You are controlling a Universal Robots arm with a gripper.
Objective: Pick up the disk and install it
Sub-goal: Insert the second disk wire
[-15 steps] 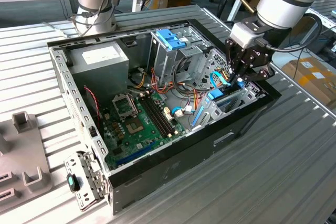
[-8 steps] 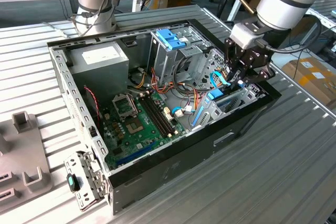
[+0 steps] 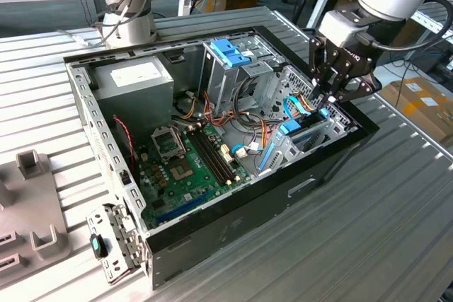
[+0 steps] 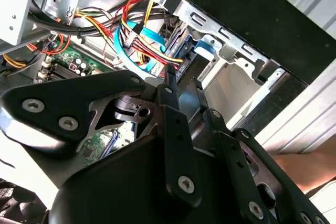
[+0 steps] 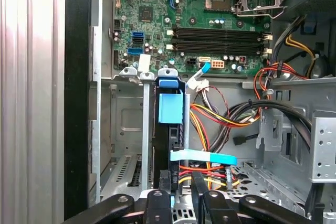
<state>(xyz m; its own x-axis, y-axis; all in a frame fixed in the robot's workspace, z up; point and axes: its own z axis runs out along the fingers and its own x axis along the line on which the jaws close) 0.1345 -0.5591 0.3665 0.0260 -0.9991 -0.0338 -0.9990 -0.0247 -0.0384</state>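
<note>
The disk [image 3: 306, 131], in the exterior view, stands on edge in its blue carrier inside the case [image 3: 233, 238], in the bay by the case's front wall, with the tool [image 3: 330, 97] right above it, probably to seat it down the bay's rails. In the second wrist view the tool [image 4: 173, 85] has its fingers drawn close over the carrier's top edge, though whether they clamp it I cannot tell. The first wrist view looks down the disk [image 5: 170, 114], upright between the bay's metal walls, near the case's motherboard [image 5: 210, 24], cables [image 5: 220, 119] just beside it.
</note>
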